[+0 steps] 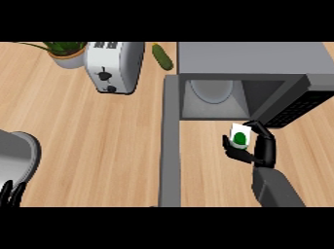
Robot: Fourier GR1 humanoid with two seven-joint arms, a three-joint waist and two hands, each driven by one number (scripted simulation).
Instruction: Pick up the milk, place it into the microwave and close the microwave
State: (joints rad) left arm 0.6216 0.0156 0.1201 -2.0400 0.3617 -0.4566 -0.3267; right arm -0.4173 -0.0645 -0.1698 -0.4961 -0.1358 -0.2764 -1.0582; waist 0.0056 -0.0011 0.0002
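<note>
You are looking at one milk (240, 136), one microwave (255, 58), one toaster (115, 65) and one cucumber (161, 57). Your right hand (264, 148) is clamping the white, green-spotted milk just before the open microwave. Your left hand (3, 192) is resting, fingers straight, at lower left.

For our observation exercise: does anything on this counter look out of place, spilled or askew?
Nothing is spilled or damaged. The only oddity: a cucumber lying loose between the toaster and the open microwave. The right hand holds the milk.
</note>
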